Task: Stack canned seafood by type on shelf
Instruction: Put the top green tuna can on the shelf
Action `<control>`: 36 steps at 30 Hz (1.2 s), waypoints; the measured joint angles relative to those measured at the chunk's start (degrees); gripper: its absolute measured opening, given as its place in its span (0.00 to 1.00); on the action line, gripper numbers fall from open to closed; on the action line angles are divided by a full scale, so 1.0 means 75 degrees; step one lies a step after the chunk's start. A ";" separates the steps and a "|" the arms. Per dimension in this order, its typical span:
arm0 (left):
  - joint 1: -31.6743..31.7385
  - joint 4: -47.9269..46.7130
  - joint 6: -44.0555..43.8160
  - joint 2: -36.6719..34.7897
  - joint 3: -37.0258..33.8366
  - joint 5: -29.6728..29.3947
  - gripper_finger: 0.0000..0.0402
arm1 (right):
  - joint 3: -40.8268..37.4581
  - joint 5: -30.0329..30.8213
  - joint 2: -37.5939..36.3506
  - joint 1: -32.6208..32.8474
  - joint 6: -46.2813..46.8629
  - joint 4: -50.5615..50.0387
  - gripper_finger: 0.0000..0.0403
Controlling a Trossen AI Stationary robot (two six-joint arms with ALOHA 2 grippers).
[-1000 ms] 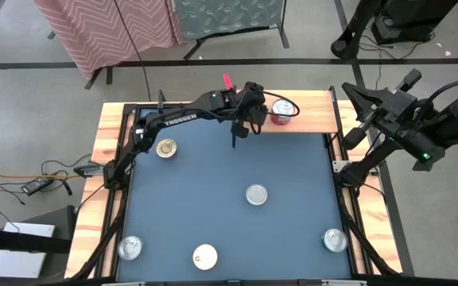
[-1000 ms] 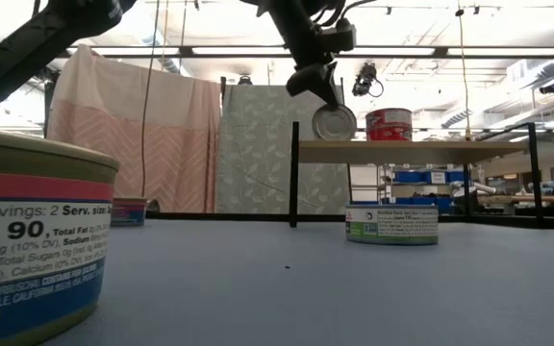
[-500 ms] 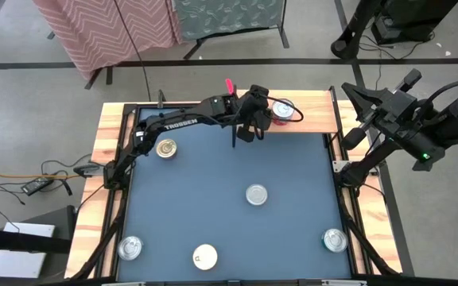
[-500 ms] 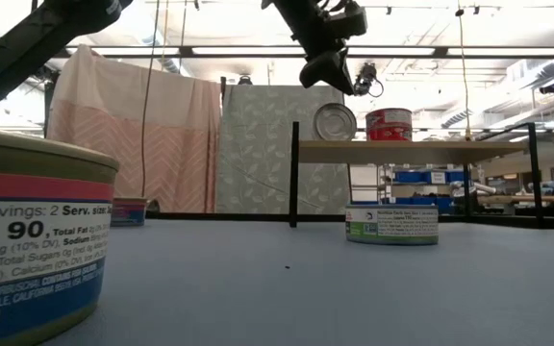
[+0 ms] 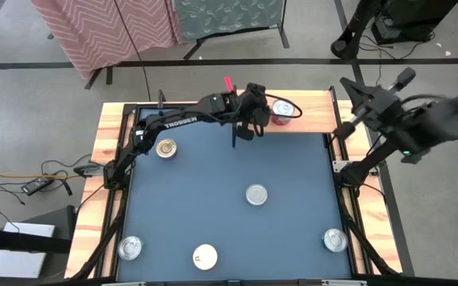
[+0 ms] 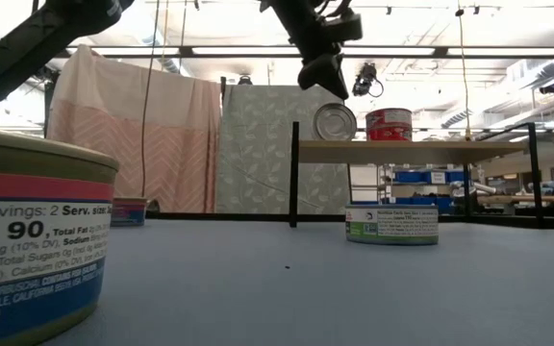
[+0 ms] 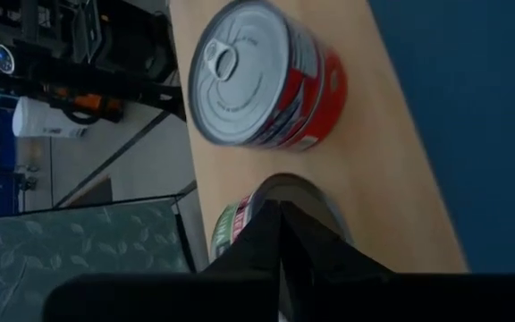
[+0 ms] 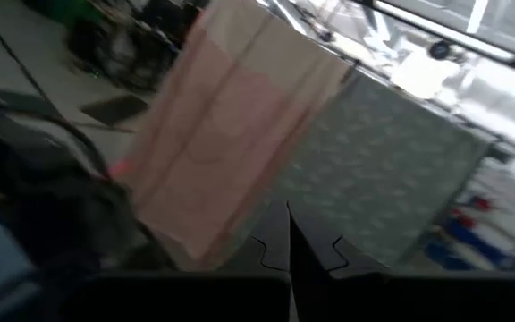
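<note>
Low view, near to far: tins wait on the tabletop (image 6: 287, 288), then the shelf (image 6: 412, 151) carries a red tin (image 6: 389, 125) beside one tipped on edge (image 6: 335, 122), so the clenched, empty left hand (image 6: 321, 72) should nudge it flat gently.

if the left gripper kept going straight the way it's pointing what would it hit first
Probably the green-labelled tin standing on edge on the shelf, directly ahead of the shut left gripper. The red tin lies beyond it. Depth is hard to judge.
</note>
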 joint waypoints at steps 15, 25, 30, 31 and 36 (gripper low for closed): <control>0.0115 0.0642 0.0012 -0.0425 0.0168 -0.0212 0.04 | -0.0001 -0.0751 -0.0417 -0.0880 0.2127 -0.1443 0.01; 0.0905 -0.0227 0.0189 -0.0477 0.0137 0.0010 0.07 | -0.0001 -0.0801 -0.0394 -0.0877 0.2152 -0.1529 0.01; 0.1206 -0.0524 0.0138 -0.0471 0.0137 0.0310 0.11 | -0.0001 -0.0820 -0.0351 -0.0874 0.2314 -0.1628 0.01; 0.1212 -0.0627 0.0138 -0.0442 0.0137 0.0354 0.11 | -0.0001 -0.0828 -0.0347 -0.0874 0.2355 -0.1670 0.01; 0.1191 -0.1074 -0.0017 -0.0290 0.0125 0.0778 0.12 | -0.0001 -0.0836 -0.0350 -0.0874 0.2555 -0.1794 0.01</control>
